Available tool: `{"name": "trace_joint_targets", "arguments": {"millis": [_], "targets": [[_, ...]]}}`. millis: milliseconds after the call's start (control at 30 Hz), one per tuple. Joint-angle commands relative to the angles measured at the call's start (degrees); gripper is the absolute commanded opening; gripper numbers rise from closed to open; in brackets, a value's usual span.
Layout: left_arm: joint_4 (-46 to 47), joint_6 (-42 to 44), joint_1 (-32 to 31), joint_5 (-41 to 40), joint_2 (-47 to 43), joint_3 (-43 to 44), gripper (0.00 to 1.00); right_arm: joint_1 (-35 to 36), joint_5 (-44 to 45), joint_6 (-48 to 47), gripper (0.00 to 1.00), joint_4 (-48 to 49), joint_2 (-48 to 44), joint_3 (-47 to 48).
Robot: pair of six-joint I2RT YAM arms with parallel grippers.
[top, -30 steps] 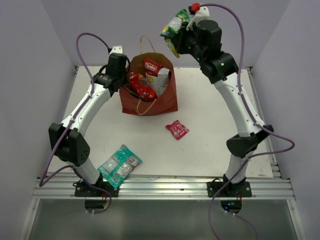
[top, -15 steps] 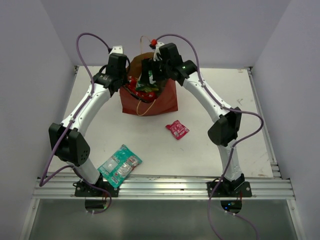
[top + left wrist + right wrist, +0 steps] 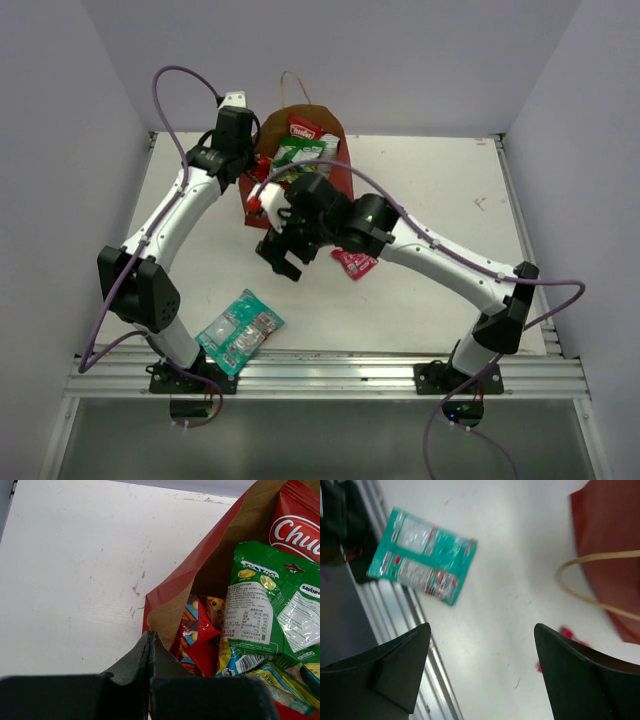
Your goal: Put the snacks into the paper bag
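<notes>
The part-filled paper bag (image 3: pixel 215 555) is being clamped at its rim by the left gripper (image 3: pixel 151 645). The right gripper (image 3: pixel 481 626) is being held apart, empty, near the teal packet (image 3: pixel 240 331), which likely needs grasping next.

1 overhead, 2 wrist close-ups, paper bag (image 3: pixel 215 555) shared

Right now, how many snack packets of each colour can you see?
White chip bag with red logo: 1
Green-white packet: 1
Red candy bag: 1
Teal packet: 1
Small pink packet: 1
Total: 5 in view. Three sit in the paper bag, which may hide more. Two lie on the table.
</notes>
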Motion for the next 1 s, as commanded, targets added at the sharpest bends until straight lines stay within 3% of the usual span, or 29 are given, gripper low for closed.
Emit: {"name": "trace_joint_targets", "arguments": {"millis": [0,333,767,967], "targets": [[1.24,1.29,0.19,0.13,0.72,1.47,0.0,2.46,-2.27,-3.22,0.88,-4.36,1.81,-6.08],[1.24,1.2,0.11,-0.13,-0.16,-0.9,0.0,5.52,-7.28,-2.52,0.89,11.26,12.87,-10.22],[1.94,1.91,0.19,-1.45,-3.32,-5.91,0.0,10.54,-9.83,1.08,0.88,21.3,26.59,-11.71],[2.29,2.08,0.11,-1.71,-3.5,-6.53,0.0,11.77,-5.55,2.93,0.78,26.13,29.32,-17.07]]}}
